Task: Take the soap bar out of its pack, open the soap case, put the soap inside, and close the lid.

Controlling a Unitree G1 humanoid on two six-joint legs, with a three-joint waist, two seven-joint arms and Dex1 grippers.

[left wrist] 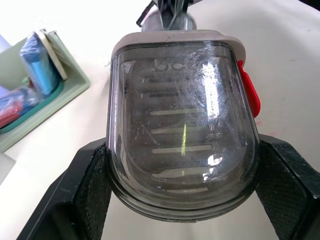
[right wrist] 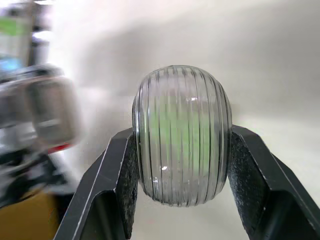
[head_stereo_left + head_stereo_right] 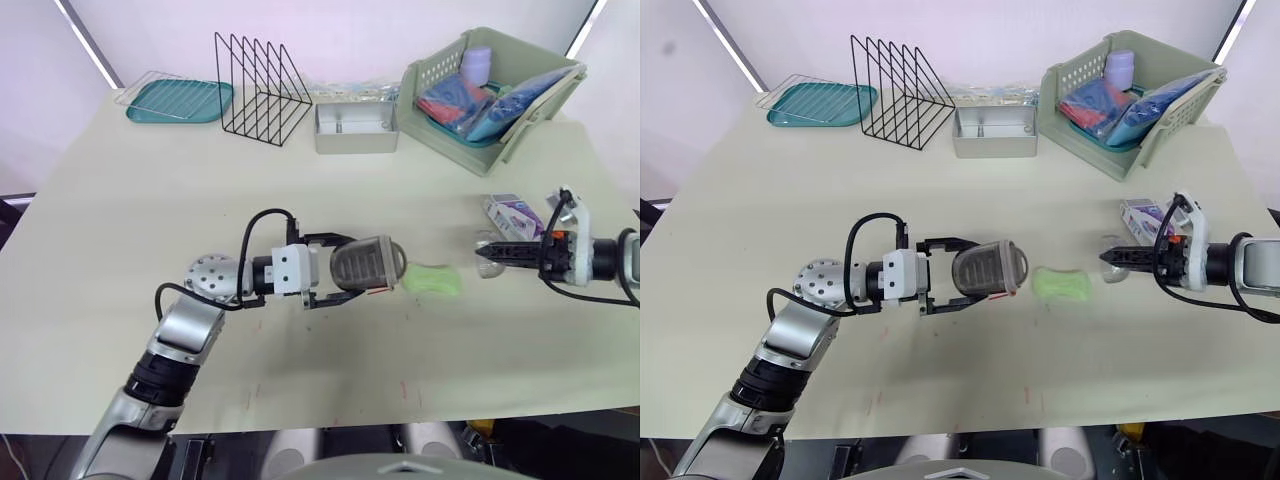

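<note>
A smoky translucent soap case (image 3: 372, 262) with a red latch is held sideways well above the table, and my left gripper (image 3: 358, 268) is shut on it. In the left wrist view the case (image 1: 182, 125) sits between both black fingers (image 1: 85, 200). A green soap bar (image 3: 433, 279) lies bare on the table right beside the case. My right gripper (image 3: 493, 255) is shut on a clear ribbed oval piece (image 2: 182, 135) a little to the soap's right. The purple and white soap pack (image 3: 512, 213) lies behind that gripper.
At the back stand a green basket (image 3: 530, 130) holding packets, a grey metal tray (image 3: 355, 130), a black wire rack (image 3: 262, 88) and a teal tray (image 3: 180, 100). The table's front edge runs beneath the left arm.
</note>
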